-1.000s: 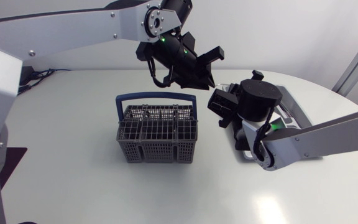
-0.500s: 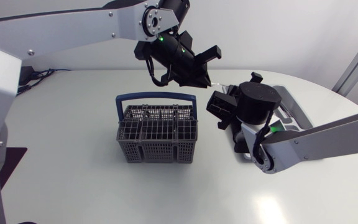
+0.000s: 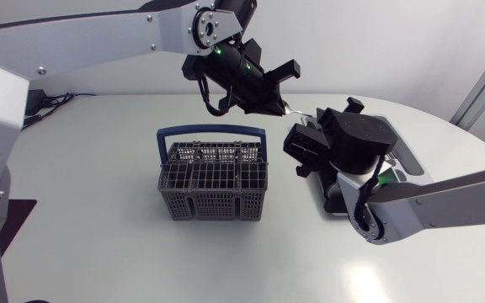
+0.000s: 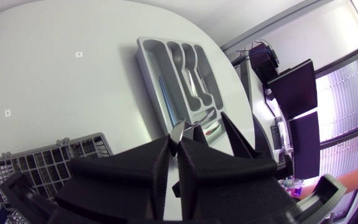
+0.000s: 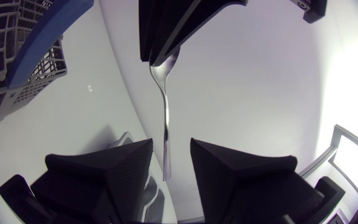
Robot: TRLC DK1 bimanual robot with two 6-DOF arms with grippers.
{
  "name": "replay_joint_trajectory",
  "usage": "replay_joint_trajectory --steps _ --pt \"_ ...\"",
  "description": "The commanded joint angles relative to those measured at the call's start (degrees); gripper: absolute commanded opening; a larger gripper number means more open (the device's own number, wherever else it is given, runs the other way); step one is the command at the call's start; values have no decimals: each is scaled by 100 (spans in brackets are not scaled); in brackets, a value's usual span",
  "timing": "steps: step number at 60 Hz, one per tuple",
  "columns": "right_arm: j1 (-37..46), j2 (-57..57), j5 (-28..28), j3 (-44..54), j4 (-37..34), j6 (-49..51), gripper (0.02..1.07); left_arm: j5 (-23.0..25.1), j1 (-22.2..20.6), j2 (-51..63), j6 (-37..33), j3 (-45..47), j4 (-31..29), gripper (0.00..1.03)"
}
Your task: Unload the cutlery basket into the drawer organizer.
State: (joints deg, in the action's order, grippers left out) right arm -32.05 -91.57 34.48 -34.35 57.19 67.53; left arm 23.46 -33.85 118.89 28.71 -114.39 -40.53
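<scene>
Handover is near: the cutlery piece (image 5: 164, 106), clamped by the left gripper (image 4: 179, 140), has been brought between the parted jaws of the right gripper (image 5: 171, 148).

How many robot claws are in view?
2. The left claw grips a utensil by its head above the table; the right claw sits open around its handle, beside the organizer.
</scene>
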Motion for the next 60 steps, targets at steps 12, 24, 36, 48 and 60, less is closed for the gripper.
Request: replay_joint_trajectory --steps 12,24,36,48,60 --pt "788 1106 -1049 499 -551 -512 89 -17 185 -349 -419 189 63 7" --pt "1799 1906 -3140 -160 -3715 -1963 89 -8 177 -428 -735 294 125 7" --pt "2054 2082 -4063 -802 -4989 -2165 89 -158 18 -314 -1060 83 -139 6" --pt "1781 1968 -4177 -1074 -5165 -2138 78 -211 -114 108 -1623 -664 -1167 6" --pt "1254 1634 -4063 -1144 -5174 -2051 75 -360 -254 161 -1860 -752 -1361 6"
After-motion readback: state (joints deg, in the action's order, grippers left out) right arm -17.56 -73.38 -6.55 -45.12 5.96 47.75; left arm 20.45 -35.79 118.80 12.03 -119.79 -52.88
